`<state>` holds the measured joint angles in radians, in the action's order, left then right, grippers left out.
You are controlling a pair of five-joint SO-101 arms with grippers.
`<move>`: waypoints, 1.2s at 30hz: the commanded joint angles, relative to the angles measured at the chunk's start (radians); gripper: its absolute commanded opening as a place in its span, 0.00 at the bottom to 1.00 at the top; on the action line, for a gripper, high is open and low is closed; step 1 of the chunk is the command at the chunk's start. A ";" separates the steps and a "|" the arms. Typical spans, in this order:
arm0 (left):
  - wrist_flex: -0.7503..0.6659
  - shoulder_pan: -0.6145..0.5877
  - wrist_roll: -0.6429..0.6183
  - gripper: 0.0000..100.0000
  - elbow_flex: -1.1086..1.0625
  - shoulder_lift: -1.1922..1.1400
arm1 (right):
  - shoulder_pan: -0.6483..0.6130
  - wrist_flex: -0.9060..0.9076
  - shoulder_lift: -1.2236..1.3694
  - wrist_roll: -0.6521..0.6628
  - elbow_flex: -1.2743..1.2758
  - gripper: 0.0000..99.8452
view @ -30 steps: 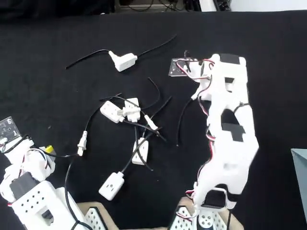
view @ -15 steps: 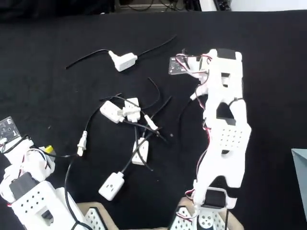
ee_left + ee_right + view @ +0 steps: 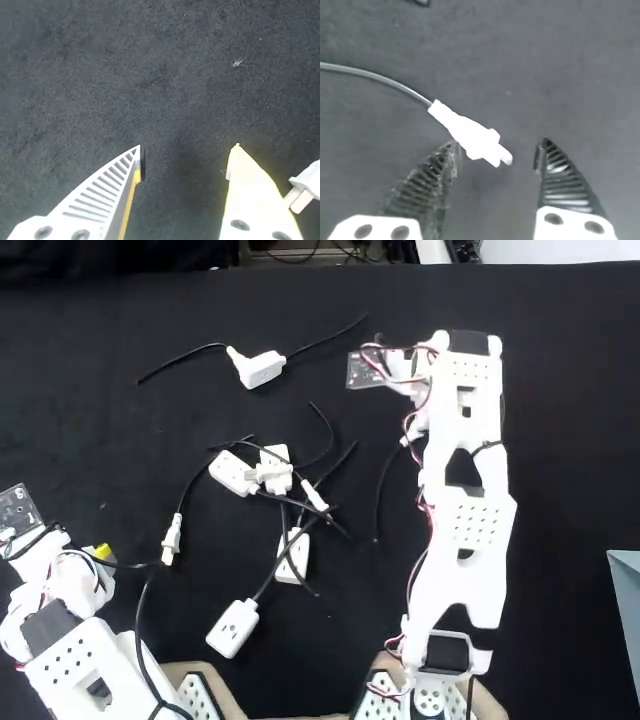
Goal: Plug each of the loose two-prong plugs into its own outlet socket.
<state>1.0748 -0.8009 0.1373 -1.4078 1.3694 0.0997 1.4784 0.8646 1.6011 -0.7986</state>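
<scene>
Most of the job seems left: the right gripper (image 3: 498, 143), jaws spread, straddles a loose plug (image 3: 467, 135) to the right of the cord tangle (image 3: 290, 495), the left gripper (image 3: 187, 147), equally spread, hangs over bare cloth (image 3: 125, 65) well left of it, and a socket (image 3: 232, 628) on its near side looks unfilled.

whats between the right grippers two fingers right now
The right wrist view shows a white plug on its cord there, lying on the cloth nearer one finger, with the right gripper open around it.
</scene>
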 commanded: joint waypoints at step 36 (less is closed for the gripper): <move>-0.021 0.001 -0.002 0.28 0.005 0.008 | 0.072 0.287 -0.059 -0.103 -0.128 0.01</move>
<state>1.0748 -0.8009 0.1373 -1.4078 1.3694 0.1412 1.7162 0.9352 1.5965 -0.9551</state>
